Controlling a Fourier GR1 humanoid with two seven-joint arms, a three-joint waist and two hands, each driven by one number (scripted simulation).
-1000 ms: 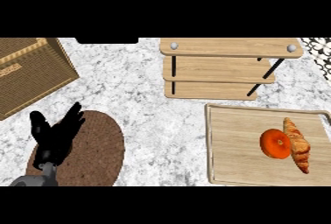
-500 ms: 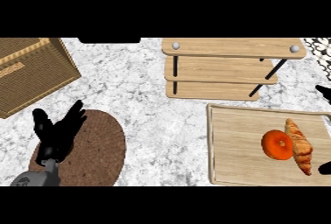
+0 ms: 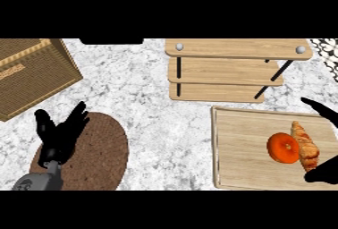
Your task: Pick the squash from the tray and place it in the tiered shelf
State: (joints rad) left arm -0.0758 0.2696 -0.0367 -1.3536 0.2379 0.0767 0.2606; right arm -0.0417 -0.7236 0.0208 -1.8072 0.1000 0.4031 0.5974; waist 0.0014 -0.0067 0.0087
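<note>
Squash (image 3: 285, 147): you have it on the wooden tray (image 3: 244, 147), right of centre, a round orange body seen roughly end-on with a dark dimple facing up.
Neighbour: a croissant (image 3: 306, 145) lies touching the squash's right side, its length running up and down the view.
Long axis: none to speak of from above; the squash reads as near-round, so you cannot tell a pointing direction beyond the dimple facing up.
Right hand (image 3: 321, 174): only dark slivers show at the right edge, one above the tray's far corner, one near its lower right. Whether it is spread or clenched, you cannot tell.
Key relation: the squash lies left of the right hand, with the croissant between them. This hand is by far the nearer.
Left hand (image 3: 61, 134): resting, fingers up and relaxed, holding nothing, over a brown round mat (image 3: 99, 154), well apart from the tray.
Tiered shelf (image 3: 228, 67): stands on the table (image 3: 158, 116) just beyond the tray's far edge.
Wicker basket (image 3: 30, 71): far left.
</note>
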